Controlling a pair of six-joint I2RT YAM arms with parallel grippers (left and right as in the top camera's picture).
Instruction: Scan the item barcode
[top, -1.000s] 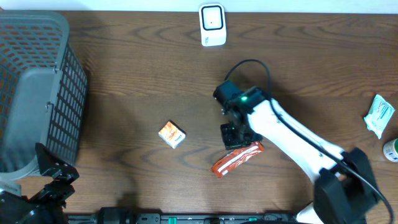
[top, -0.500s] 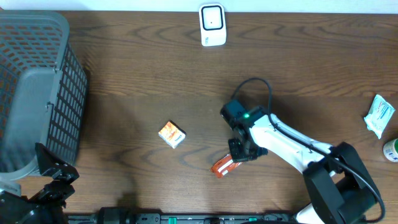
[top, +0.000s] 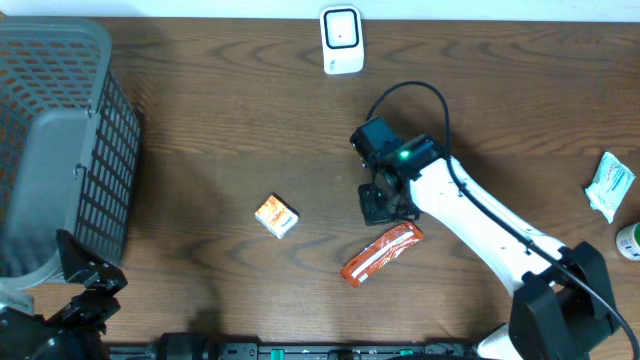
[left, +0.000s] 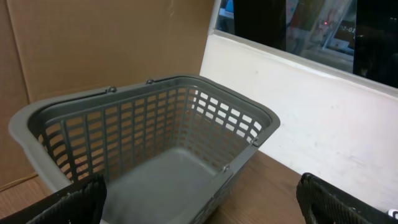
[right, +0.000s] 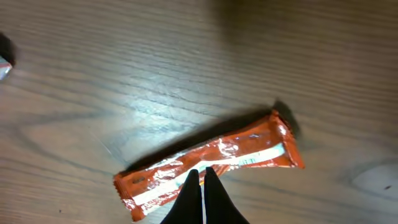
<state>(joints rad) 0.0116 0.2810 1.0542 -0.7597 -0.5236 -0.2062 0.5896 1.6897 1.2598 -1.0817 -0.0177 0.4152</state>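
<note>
- The right claw (right: 200, 177) is closed with its fingertips pressed together, and it holds nothing.
- In the wrist view its tips sit at the near long edge of the bar (right: 239, 149), about halfway along. I cannot tell whether they touch the wrapper or hang just above it.
- The bar lies flat on the table (top: 200, 120), free of any grip. From overhead it is just beside the claw, on the side toward the robot.
- Its long axis runs diagonally, with the low end toward the robot's left and the high end toward its right. That sets it roughly along the line on which the fingers close, not across it.
- A pale strip with print runs along the wrapper. It is too small to tell whether it is the barcode.
- My judgement is that the claw must open and come down astride the narrow width of the bar before any lift.
- The scanner (top: 341, 40) stands at the far edge, beyond the claw from the bar, so the carry would go away from the robot.
- A small box (top: 276, 216) lies to the left, well apart.
- The left claw (left: 199, 190) is wide open and empty. It sits by the basket (left: 143, 106), far from the bar, so the right arm is much nearer.
</note>
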